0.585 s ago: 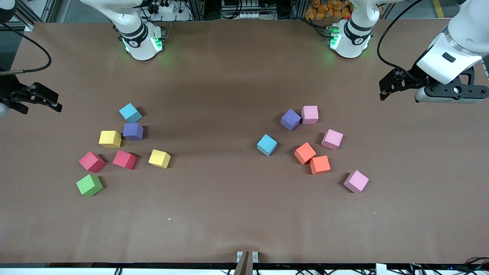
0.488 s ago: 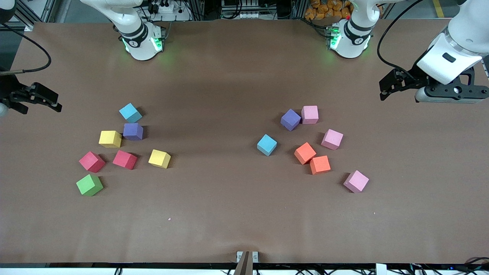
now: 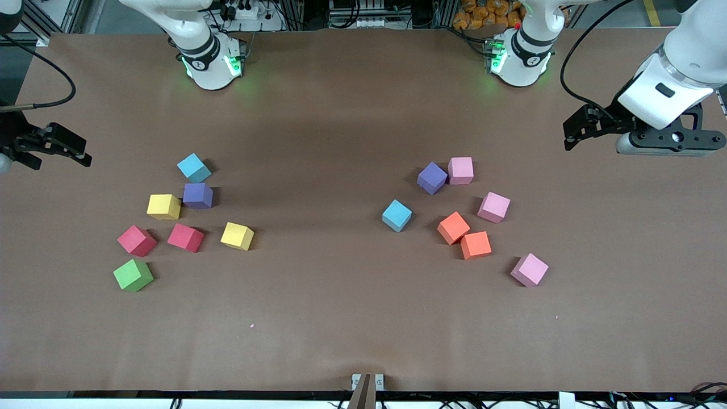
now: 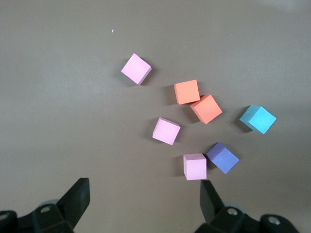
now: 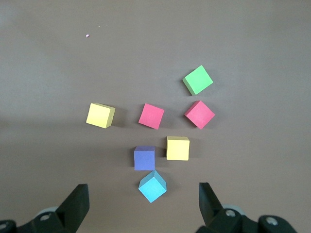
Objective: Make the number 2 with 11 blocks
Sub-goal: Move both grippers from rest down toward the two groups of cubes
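Nothing built yet: no number 2 anywhere, all fourteen blocks loose in two clusters.

Near to far, right arm's end: green block (image 3: 133, 275), two red blocks (image 3: 137, 240) (image 3: 185, 237), yellow block (image 3: 237, 236), second yellow block (image 3: 163, 207) just beside a purple block (image 3: 197, 195), light blue block (image 3: 193, 167).

Left arm's end: pink block (image 3: 529, 270), two orange blocks (image 3: 475, 245) (image 3: 453, 228) touching, light blue block (image 3: 396, 215), pink block (image 3: 493, 207), purple block (image 3: 432, 178) touching a pink block (image 3: 460, 170).

Since the earlier frames the blocks have not moved; only the left gripper (image 4: 143, 194) has shifted slightly, so the task is at its start.

Left gripper hangs over the table's left-arm end, fingers spread, holding nothing. Right gripper (image 5: 142, 196) hangs at the right-arm edge, fingers spread, holding nothing.

Open room: a wide bare strip of table (image 3: 318, 267) between the clusters and toward the camera, probably fit for the digit. Touching pairs likely need separating first.
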`<action>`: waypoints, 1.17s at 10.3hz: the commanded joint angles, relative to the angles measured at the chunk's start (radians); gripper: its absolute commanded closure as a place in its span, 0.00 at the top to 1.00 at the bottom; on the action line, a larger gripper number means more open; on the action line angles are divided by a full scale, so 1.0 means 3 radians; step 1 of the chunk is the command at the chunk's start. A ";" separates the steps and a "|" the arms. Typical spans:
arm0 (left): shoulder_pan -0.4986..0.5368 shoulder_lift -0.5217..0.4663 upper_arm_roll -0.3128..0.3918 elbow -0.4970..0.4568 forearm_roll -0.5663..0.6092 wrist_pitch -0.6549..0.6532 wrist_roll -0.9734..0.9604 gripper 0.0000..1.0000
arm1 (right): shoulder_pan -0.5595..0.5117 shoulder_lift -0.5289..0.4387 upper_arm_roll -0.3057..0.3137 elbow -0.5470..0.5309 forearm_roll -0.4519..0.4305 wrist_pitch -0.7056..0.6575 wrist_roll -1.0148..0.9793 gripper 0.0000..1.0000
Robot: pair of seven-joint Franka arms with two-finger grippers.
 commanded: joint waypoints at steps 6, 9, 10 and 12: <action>0.0058 0.0458 -0.0029 -0.0003 -0.0006 0.0087 -0.0068 1.00 | -0.0038 0.0092 0.0008 0.0028 0.0028 0.0015 -0.0068 1.00; 0.0053 0.0795 -0.0039 -0.0008 -0.0011 0.0194 -0.0068 1.00 | -0.0007 0.0378 0.0013 -0.0007 -0.0018 0.0162 -0.0119 1.00; 0.0027 0.0903 -0.0049 -0.0008 -0.0001 0.0210 -0.0063 1.00 | 0.0054 0.0430 0.0018 -0.0109 -0.0018 0.0290 -0.0114 1.00; -0.0024 0.1026 -0.0049 -0.0028 0.0025 0.0277 -0.0063 1.00 | 0.0228 0.0430 0.0018 -0.0410 -0.0018 0.0683 -0.0099 1.00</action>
